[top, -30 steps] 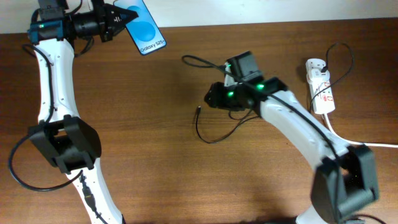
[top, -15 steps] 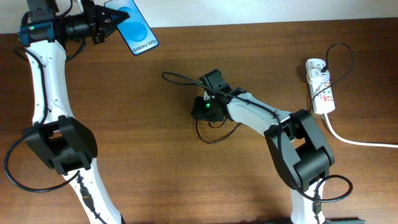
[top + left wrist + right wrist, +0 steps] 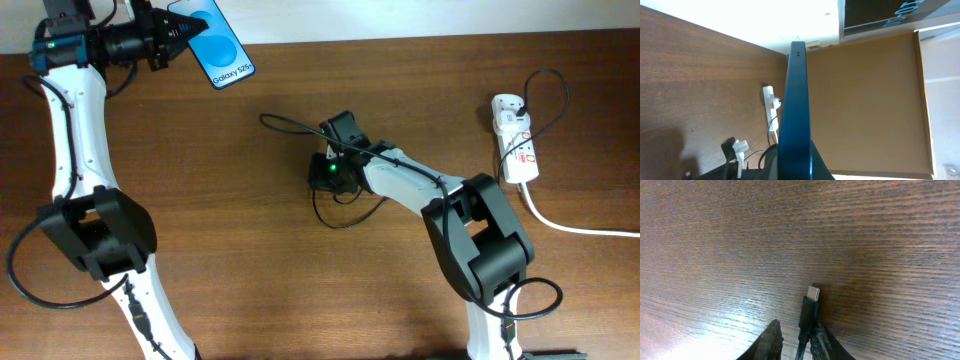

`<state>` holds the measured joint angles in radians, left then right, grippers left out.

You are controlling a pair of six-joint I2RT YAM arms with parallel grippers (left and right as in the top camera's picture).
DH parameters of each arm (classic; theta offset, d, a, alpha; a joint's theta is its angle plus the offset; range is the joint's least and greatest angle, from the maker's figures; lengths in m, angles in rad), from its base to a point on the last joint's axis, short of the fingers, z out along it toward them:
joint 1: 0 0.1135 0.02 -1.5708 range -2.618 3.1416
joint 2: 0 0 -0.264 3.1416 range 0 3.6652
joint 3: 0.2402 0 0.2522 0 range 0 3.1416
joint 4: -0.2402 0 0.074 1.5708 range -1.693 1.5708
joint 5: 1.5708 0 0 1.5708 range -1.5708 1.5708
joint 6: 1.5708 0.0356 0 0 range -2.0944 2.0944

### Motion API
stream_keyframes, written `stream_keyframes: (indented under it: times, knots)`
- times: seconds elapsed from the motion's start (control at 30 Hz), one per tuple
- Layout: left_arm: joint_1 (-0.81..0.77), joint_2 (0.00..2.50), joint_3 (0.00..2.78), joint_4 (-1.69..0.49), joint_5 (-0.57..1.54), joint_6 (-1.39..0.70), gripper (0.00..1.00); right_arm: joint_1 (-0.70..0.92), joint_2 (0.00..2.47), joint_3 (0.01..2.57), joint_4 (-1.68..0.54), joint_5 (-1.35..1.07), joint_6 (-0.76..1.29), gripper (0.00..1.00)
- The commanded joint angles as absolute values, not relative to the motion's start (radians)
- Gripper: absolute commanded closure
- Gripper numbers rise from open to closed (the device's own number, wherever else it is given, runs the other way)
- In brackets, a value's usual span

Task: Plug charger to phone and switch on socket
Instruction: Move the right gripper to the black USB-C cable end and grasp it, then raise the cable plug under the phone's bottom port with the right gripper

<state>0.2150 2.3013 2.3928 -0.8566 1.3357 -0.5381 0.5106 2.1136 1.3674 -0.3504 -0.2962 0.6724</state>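
Black charger (image 3: 809, 314) plug sits between barely parted right fingers (image 3: 771, 336) (left fingers (image 3: 186, 31) pinch phone (image 3: 222, 48)).

At upper left the left gripper (image 3: 172, 33) holds the phone (image 3: 219, 47), its blue screen facing up. Mid-frame the right gripper (image 3: 322, 177) sits low over the charger (image 3: 345, 222) on the desk (image 3: 250, 260). The socket (image 3: 516, 140) lies at right.

The slim black-edged smartphone with a bright blue screen (image 3: 218, 42) carries black text reading "Galaxy S25+" near its lower end. The white elongated plastic power strip (image 3: 516, 146), far right of that phone, bears red markings too small to read.
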Motion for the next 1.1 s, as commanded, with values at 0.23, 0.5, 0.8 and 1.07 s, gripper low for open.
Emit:
stream_keyframes:
  times: [0.23,0.5,0.8,1.07]
  knots:
    - [0.196,2.289,2.407,-0.855,1.419,-0.472,1.00,0.434,1.769,1.334,-0.369,-0.633,0.388,0.96]
    - [0.038,2.289,2.407,-0.855,1.489,-0.389,1.00,0.379,1.469,1.332,-0.636,-0.815,0.292,0.96]
    - [-0.030,2.289,2.407,-0.855,1.489,-0.360,1.00,0.377,1.344,0.882,0.092,-0.925,0.672,0.96]
    - [-0.123,2.289,2.405,-0.870,1.508,-0.336,1.00,0.342,1.337,0.679,0.580,-0.918,0.970,0.96]
